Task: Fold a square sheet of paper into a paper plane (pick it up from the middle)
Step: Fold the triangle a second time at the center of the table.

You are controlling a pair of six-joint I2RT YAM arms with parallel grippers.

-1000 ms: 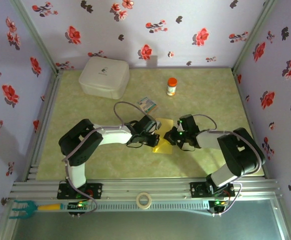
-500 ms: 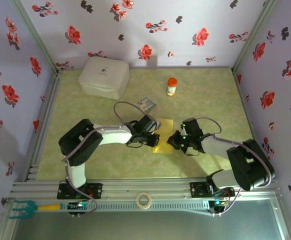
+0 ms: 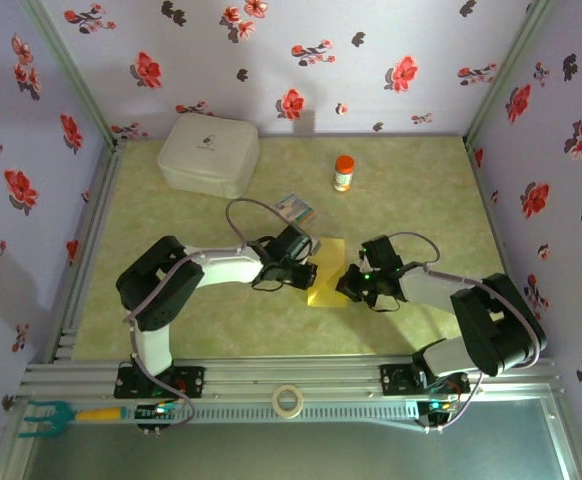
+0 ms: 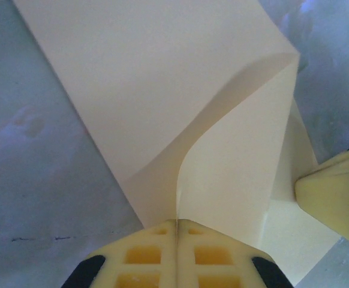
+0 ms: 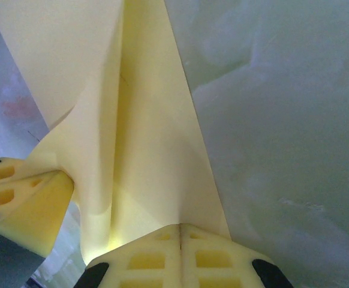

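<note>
The yellow sheet of paper is being pinched from both sides at the middle of the green table. The left gripper is being held fully closed, its pale foam pads pressed together on a raised edge of the sheet, which is curling upward from the pads into a soft fold. The right gripper is likewise being kept fully closed on the opposite edge, where a long ridge of paper is running away from its pads. In each wrist view the other gripper's foam pad is being seen just beside the paper, so the two grippers are being held close together with the sheet between them. The far part of the sheet is lying flat on the table; its near corner is being lifted. Open table is being left in front of the grippers and to both sides of them. A small printed packet is lying near the left gripper, just beyond the sheet and apart from it. An orange-capped bottle and a white box are standing well apart, toward the flowered back wall. A small dark mark on the box lid, the bottle's label and the packet's print are all too small to be read.
</note>
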